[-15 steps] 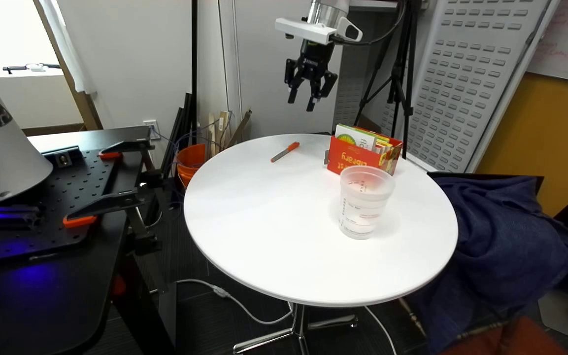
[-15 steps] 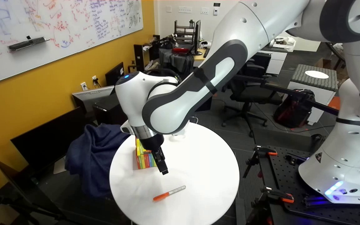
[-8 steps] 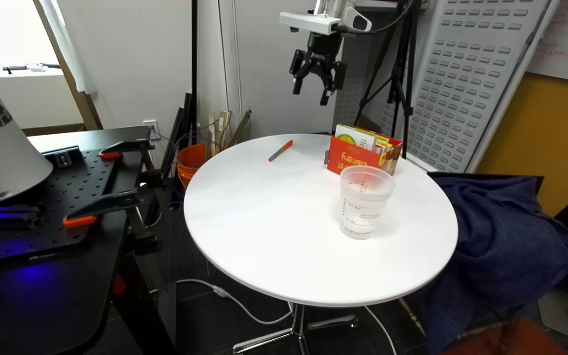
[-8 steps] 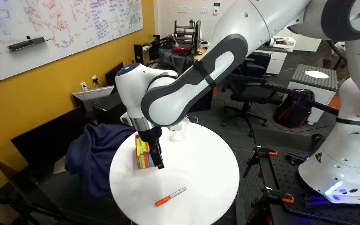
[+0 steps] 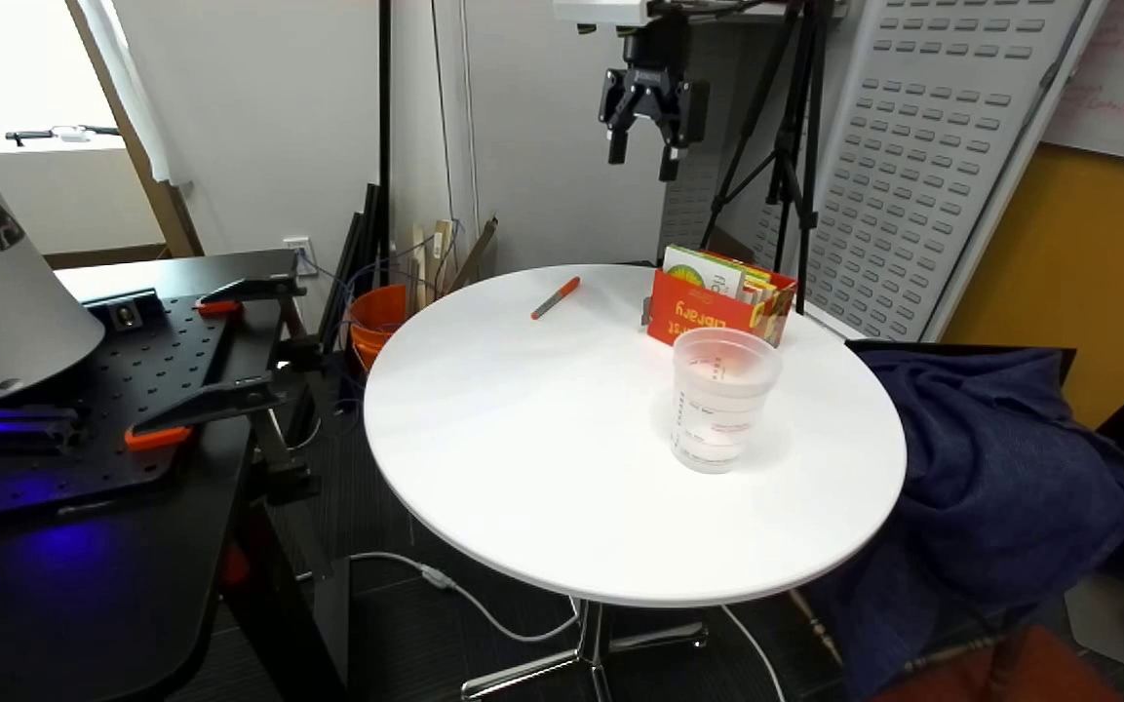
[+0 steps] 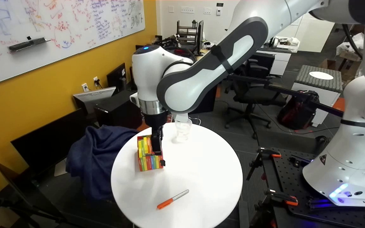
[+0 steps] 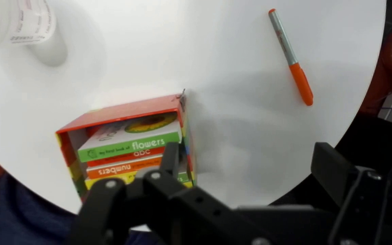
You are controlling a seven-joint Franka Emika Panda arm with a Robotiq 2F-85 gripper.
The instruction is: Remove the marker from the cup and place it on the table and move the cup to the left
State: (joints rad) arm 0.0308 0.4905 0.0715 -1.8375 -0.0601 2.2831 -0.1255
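My gripper (image 5: 643, 162) is black, and my arm (image 6: 182, 95) is white with dark grey trim and a silvery band. I see the marker (image 7: 291, 59) as grey along its barrel, orange on its cap and orange at the opposite end. The cup (image 5: 722, 405) is clear, with dark and reddish print. The table (image 5: 542, 439) is white. The box (image 5: 703, 310) is red with yellow lettering, and 1 side is striped green, yellow, red and blue. I see its books (image 7: 124, 149) with green, red, orange and yellow spines. The cloth (image 5: 990, 458) is navy, 1 wall (image 6: 27, 107) mustard, the bucket (image 5: 376, 317) orange; 2 black clamps (image 5: 215, 398) carry orange-red ends.
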